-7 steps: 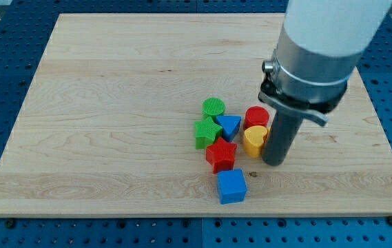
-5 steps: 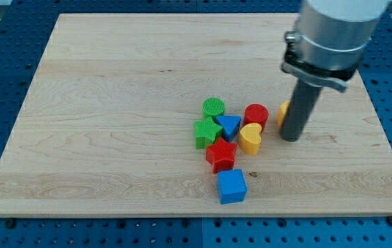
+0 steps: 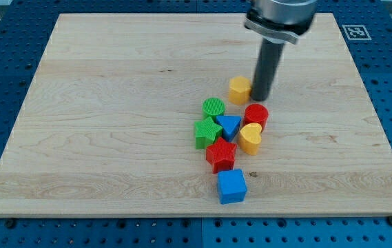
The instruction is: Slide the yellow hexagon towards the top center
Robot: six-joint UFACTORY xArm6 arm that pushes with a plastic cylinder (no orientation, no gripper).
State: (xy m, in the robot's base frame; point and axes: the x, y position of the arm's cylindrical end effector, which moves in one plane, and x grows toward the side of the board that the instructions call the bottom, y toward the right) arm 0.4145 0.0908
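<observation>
Yellow hexagon (image 3: 238,89) touches our tip (image 3: 260,98) at its 9 o'clock; bare rod, holding nothing.

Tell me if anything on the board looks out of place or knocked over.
Nothing stands out. The yellow hexagon sits flat, apart from the cluster below it, with my tip at its right side. No block looks tipped or damaged.

Two yellow blocks (image 3: 239,89), two red (image 3: 256,115), two green (image 3: 213,107), two blue (image 3: 231,186)
</observation>
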